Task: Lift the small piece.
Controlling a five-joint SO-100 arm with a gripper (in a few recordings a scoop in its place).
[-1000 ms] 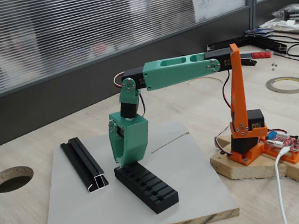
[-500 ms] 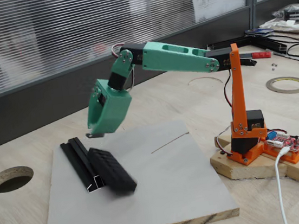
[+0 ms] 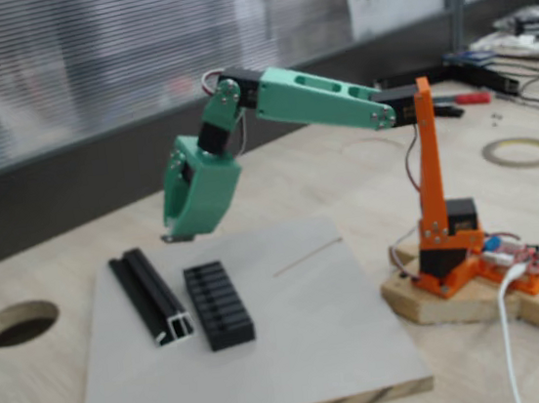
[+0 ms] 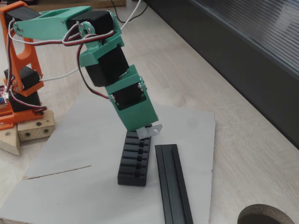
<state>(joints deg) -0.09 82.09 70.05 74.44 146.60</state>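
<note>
In a fixed view, the claw [image 3: 180,234] is hanging in the air above the grey board [image 3: 298,355], at about eleven o'clock from the black slotted block [image 3: 218,306], with the black rail [image 3: 150,297] at the block's nine o'clock.

In the other fixed view, the claw [image 4: 144,131] is clenching the small piece [image 4: 153,131], which is sticking out at three o'clock, clear of the block [image 4: 134,158]. The tab is probably light, stiff and slippery, so a firm pinch across its flat faces suits it.

One small piece [image 4: 150,131], one black ribbed block [image 3: 218,305], one black rail [image 3: 150,296], one grey board [image 3: 318,353]
</note>
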